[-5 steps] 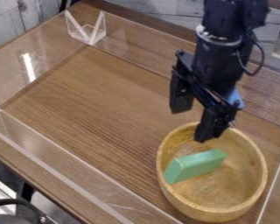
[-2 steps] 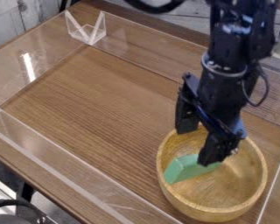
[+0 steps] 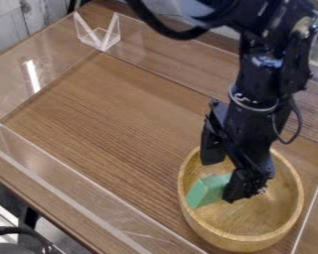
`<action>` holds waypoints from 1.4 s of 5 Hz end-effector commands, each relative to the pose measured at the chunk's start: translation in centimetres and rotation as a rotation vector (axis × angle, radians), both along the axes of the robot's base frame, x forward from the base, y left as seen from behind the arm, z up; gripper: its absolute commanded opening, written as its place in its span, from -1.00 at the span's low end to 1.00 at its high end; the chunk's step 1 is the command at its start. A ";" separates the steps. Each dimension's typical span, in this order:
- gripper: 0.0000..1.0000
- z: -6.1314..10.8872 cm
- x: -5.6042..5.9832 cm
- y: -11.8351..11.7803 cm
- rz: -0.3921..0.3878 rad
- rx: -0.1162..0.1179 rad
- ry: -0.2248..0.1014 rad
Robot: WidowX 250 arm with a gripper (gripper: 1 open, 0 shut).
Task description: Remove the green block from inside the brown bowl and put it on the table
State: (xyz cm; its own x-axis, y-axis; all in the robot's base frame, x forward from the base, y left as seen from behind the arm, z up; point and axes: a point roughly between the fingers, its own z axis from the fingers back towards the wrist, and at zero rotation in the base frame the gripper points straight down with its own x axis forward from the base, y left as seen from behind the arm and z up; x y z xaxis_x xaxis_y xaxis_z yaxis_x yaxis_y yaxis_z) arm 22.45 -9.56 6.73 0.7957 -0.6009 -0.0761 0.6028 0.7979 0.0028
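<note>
The brown bowl (image 3: 285, 220) sits near the table's front right corner. Inside it lies the green block (image 3: 203, 190), its right part hidden behind one finger. My black gripper (image 3: 229, 173) points straight down and reaches into the bowl, open, with one finger (image 3: 214, 147) on the far-left side of the block and the other (image 3: 244, 184) on its near-right side. I cannot tell whether the fingers touch the block. The table (image 3: 108, 109) is brown wood grain.
Low clear acrylic walls (image 3: 69, 169) run along the table's edges. A clear folded stand (image 3: 98, 30) sits at the back left corner. Bare tabletop stretches left of the bowl.
The gripper has come down and slightly toward the front, from above the bowl's rim to inside the bowl around the block. Its jaws stayed open. The block has not moved.
</note>
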 end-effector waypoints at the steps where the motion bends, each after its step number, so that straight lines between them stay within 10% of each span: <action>1: 1.00 1.0 0.3 0.1 -0.010 -0.014 -0.042; 7: 1.00 0.7 1.2 0.9 -0.042 -0.004 -0.091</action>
State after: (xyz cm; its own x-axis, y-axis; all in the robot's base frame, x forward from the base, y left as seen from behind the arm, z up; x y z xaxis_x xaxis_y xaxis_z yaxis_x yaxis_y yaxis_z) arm 23.31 -8.85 6.78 0.7697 -0.6379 -0.0255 0.6383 0.7685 0.0437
